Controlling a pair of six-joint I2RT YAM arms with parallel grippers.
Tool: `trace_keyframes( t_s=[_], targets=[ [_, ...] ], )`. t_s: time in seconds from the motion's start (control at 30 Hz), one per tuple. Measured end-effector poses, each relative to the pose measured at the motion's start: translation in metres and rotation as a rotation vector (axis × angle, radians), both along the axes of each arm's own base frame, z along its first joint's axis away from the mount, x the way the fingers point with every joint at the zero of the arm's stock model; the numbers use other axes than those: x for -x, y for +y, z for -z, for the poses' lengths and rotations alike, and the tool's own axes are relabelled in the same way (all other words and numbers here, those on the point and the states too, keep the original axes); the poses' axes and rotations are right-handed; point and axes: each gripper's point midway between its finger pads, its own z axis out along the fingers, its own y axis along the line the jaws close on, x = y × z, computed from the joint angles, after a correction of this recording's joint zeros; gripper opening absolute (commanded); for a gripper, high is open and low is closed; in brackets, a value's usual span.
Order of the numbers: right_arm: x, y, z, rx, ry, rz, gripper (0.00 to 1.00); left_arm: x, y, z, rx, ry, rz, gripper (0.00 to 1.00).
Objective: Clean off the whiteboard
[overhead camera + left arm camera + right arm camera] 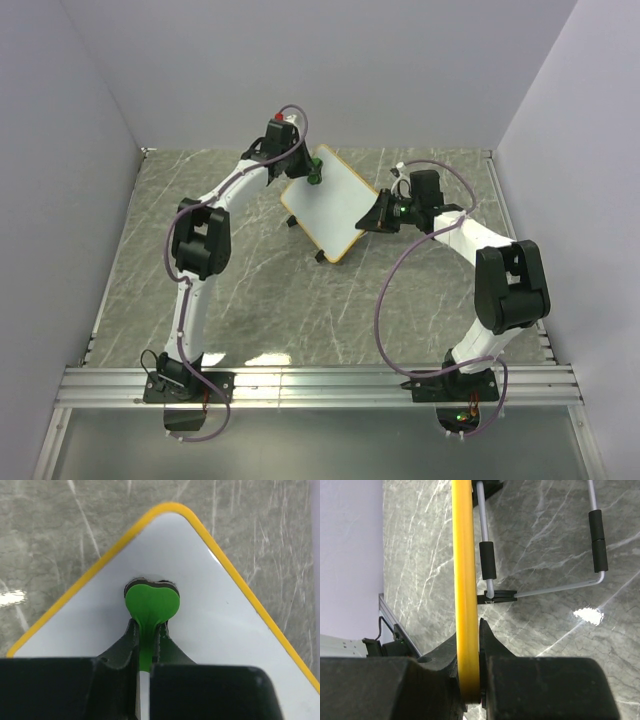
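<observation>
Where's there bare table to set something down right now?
The table is bare between the arm bases, on the near side of the whiteboard, and along the left wall. It's crowded at back centre, around the left gripper and right gripper.

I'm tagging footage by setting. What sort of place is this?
Probably a lab robot test cell, not a home or office: blank walls box in a marble-patterned table on three sides, and the left arm and right arm are bolted to a metal rail at its near edge.
</observation>
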Motion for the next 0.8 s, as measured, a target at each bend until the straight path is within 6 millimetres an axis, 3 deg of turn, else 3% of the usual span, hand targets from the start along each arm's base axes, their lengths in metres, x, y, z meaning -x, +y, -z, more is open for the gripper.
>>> trace_keyframes(
  t_s=[0.13,0.37,0.53,0.8],
  targets=[
    [0.002,0.003,0.001,0.001,0.019,-0.011,0.0,0.02,-0.018,-0.006,-0.015,-0.009,0.101,0.0],
    [0.003,0.008,0.007,0.009,0.044,-0.026,0.0,0.101,-0.091,-0.038,0.048,-0.007,0.373,0.0],
    [0.003,0.007,0.012,0.015,0.056,-0.029,0.0,0.144,-0.129,-0.05,0.068,-0.003,0.484,0.0],
    [0.001,0.007,0.01,0.027,0.036,-0.047,0.0,0.135,-0.121,-0.054,0.05,0.013,0.438,0.0]
  ],
)
